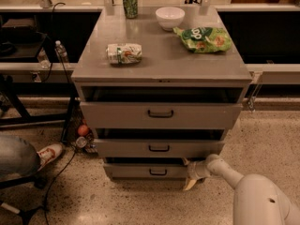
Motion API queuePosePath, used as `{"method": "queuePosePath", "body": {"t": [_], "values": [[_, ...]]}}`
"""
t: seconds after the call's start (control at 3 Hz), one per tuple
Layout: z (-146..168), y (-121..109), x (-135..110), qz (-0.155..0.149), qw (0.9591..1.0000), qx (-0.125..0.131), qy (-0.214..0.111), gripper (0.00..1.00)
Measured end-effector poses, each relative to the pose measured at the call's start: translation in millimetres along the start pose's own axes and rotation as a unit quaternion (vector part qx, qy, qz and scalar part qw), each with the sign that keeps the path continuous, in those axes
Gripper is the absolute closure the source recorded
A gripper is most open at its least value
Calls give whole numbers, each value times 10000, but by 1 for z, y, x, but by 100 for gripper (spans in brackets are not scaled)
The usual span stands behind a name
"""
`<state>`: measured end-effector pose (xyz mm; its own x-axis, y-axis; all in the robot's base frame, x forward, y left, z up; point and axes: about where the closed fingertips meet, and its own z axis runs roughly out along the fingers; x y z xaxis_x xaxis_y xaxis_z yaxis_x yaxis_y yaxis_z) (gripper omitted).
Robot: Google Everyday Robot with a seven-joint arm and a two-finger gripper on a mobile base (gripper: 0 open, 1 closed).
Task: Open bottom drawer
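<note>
The bottom drawer [136,171] is the lowest and narrowest grey front of the cabinet, with a small dark bar handle [158,172] at its centre. It stands a little way out of the cabinet. My gripper [188,173] is at the drawer's right end, one pale finger [189,184] pointing down toward the floor, the other up against the drawer's top right corner. The white arm [225,170] comes in from the lower right.
The middle drawer [157,147] and top drawer [159,114] also stand partly out. On the cabinet top lie a lying can [123,53], a green can [130,3], a white bowl [169,17] and a green chip bag [203,39]. A person's knee and shoe [49,153] are at left.
</note>
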<state>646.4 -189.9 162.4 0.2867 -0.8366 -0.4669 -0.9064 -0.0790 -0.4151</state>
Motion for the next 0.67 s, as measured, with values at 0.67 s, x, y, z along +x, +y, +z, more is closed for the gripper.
{"method": "queuePosePath", "body": {"t": [0.67], "values": [[3, -10, 16, 163, 9998, 102, 106, 49]]}}
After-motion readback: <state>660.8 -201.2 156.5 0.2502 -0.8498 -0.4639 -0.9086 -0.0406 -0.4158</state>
